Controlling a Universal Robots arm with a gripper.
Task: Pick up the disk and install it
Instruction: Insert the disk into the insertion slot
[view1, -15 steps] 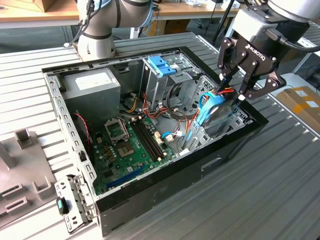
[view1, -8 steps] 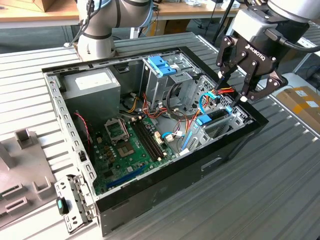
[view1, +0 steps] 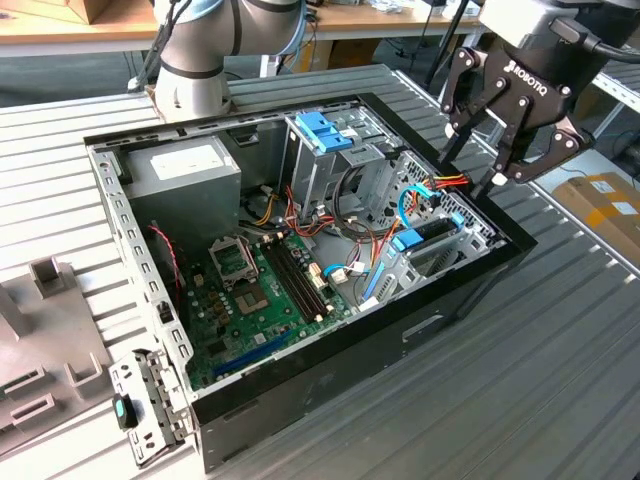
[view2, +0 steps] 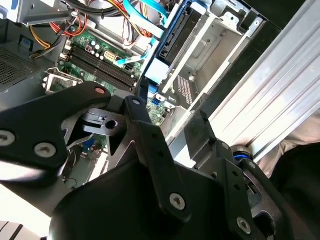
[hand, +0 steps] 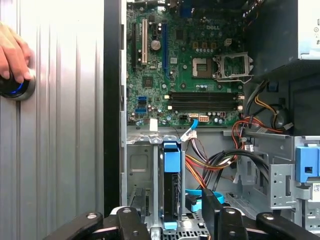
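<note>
While the disk (hand: 171, 192) sits upright in its bay (hand: 141, 167), the fingers (view1: 496, 176) hover above, spread and empty.

Place: robotics lab or workshop bench.
Surface: ribbed aluminium table (view1: 560, 400), filling the lower exterior view.
Arm: grey robot arm base (view1: 195, 75) standing on it, upper left.
Workpiece: opened computer case (view1: 330, 365), motherboard (view1: 260, 290) bare, centre frame.
Background: wooden worktops (view1: 60, 25) along top edge; cardboard box (view1: 600, 205) at right edge.
Operator: hand (hand: 12, 52) on lit round button (hand: 15, 89), first wrist view.
</note>
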